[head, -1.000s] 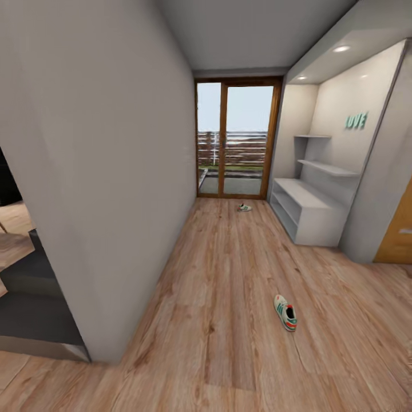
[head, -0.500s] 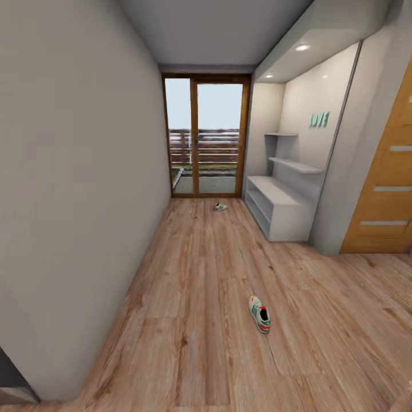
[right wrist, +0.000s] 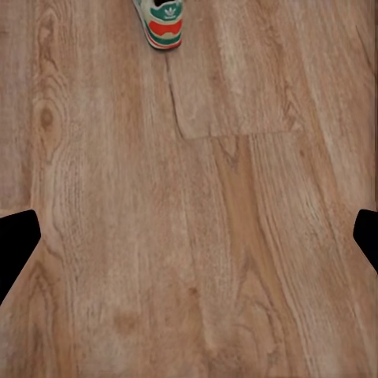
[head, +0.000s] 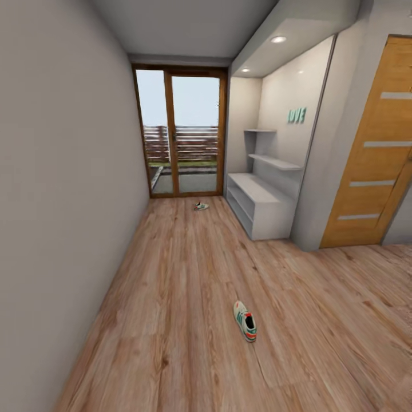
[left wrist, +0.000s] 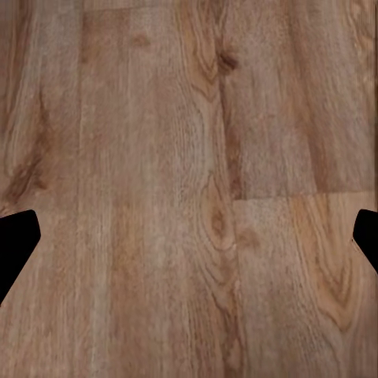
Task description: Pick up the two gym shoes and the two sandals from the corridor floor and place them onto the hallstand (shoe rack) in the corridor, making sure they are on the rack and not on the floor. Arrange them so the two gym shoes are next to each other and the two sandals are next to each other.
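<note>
Wood-plank corridor floor runs from the camera to a glazed door. Near shoe: cream sneaker with green stripes, lying alone mid-floor; its green heel patch bears a small white Adidas trefoil logo. Left claw and right claw: both spread wide above bare planks. Far shoe: beside the door. Hallstand: right alcove, under green wall letters, seemingly "LOVE".
</note>
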Robot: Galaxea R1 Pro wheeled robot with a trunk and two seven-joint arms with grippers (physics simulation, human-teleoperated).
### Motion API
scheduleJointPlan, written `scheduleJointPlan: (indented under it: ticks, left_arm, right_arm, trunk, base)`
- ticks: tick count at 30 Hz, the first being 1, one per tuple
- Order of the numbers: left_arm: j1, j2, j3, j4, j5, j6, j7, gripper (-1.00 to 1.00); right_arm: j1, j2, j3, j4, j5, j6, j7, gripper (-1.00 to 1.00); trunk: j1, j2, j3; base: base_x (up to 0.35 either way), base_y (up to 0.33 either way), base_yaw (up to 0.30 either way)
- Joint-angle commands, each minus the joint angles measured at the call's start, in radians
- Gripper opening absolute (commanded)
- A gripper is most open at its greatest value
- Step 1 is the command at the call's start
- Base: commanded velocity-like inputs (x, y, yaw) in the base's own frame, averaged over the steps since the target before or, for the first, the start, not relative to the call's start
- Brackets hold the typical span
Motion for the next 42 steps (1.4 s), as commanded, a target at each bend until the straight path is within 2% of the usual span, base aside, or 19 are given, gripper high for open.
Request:
scheduleJointPlan:
  ticks: [1, 20, 42]
  left_arm:
    - [0.0, 0.0, 0.001, 0.0, 0.003, -0.003, -0.001, 1.0]
    - [0.0, 0.0, 0.0, 0.0, 0.003, -0.003, -0.001, 1.0]
    - [0.0, 0.0, 0.001, 0.0, 0.003, -0.003, -0.001, 1.0]
  right_arm:
    - [-0.001, 0.0, 0.0, 0.001, -0.002, -0.003, 0.001, 1.0]
    - [-0.001, 0.001, 0.001, 0.0, -0.001, -0.001, 0.0, 1.0]
    - [-0.001, 0.004, 0.004, -0.001, 0.0, -0.003, 0.0, 1.0]
  trunk:
    - [0.001, 0.0, -0.002]
    - [0.001, 0.0, -0.029]
    - [0.001, 0.0, -0.03]
  base:
    - [0.335, -0.001, -0.183]
    - [0.335, 0.0, -0.131]
    - [0.335, 0.0, -0.004]
